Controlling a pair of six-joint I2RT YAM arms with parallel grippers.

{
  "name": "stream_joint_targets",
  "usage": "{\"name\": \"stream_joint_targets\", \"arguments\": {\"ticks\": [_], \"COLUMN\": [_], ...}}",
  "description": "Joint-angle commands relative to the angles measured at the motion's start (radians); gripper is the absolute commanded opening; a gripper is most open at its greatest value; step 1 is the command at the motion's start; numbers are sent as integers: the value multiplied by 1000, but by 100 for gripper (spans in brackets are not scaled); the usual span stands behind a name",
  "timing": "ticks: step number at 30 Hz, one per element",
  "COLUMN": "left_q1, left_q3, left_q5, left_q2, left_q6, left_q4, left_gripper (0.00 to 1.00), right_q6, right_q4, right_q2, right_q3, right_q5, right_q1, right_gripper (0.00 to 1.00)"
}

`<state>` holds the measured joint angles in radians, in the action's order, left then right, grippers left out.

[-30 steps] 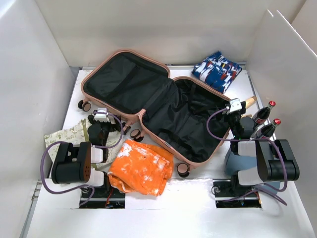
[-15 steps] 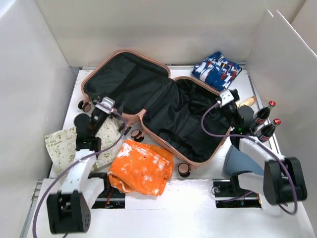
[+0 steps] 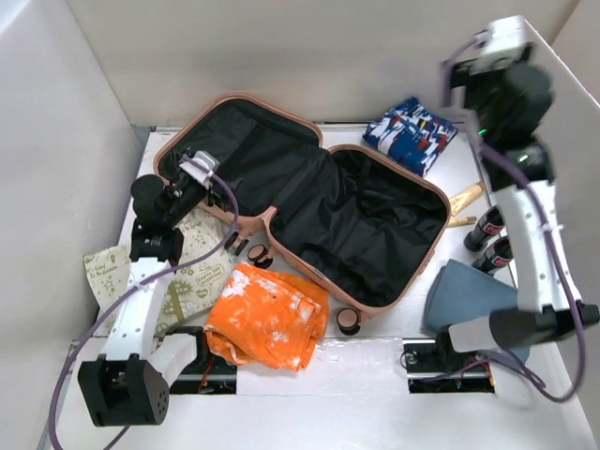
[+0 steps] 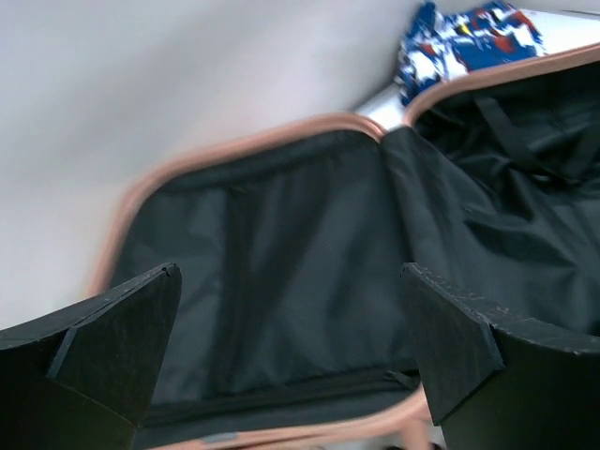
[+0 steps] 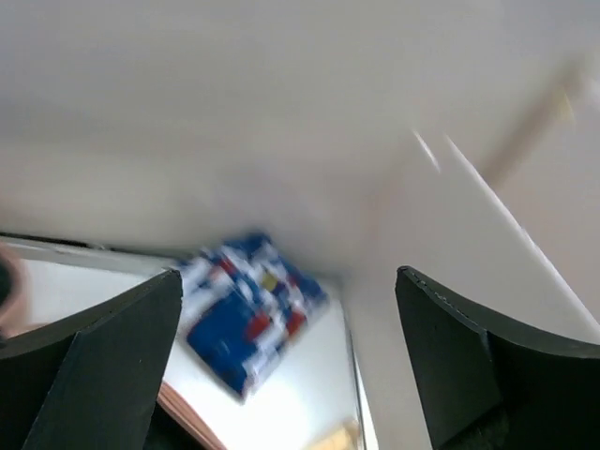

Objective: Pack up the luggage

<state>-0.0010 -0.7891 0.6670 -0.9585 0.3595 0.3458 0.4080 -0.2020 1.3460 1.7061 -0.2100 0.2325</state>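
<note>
I work in a staged test cell, more lab than home: a white bench (image 3: 319, 405) boxed in by bare white panels (image 3: 281, 47) behind and on both sides of the open suitcase (image 3: 356, 225), my left arm (image 3: 139, 302) and right arm (image 3: 531, 230) bolted to the bench's near edge, purple cable (image 3: 229, 208) trailing.

We cannot read any words or numbers here. The bag (image 3: 202, 272) at 8 o'clock from the luggage (image 3: 309, 206) has green print on it, but it is too small for us to read. The labels on the bottles (image 3: 487, 229) at 3 o'clock are too small too.
</note>
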Motion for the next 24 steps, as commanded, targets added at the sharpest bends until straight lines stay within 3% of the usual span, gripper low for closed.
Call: {"name": "stream_joint_targets", "arguments": {"ticks": [1,3,8,14,24], "left_q1": [-8,-8,-8,-28,-62], "left_q3": [-58,-58,-24,-3,90], "left_q5": [20,11,11,-18,-64], "left_q2": [-22,-22,-11,-11,33], "left_q6": [-101,-116,-157,-157,-146], "left_q4": [-84,-73,-53,-53,1], "left_gripper": [100,100,100,100,100], "right_q6": [-364,-435,-488,-498,-518], "right_q4": [-609,-701,-634,-671,-634], "right_q2": [134,145,-8,-53,-39], "right_q3": [200,179,-90,-152,-290], "right_q5": [19,63,-26,-51,-26], "right_q1": [-282,-411,-462,-587,-599], "right_gripper": [99,99,99,100,100]}}
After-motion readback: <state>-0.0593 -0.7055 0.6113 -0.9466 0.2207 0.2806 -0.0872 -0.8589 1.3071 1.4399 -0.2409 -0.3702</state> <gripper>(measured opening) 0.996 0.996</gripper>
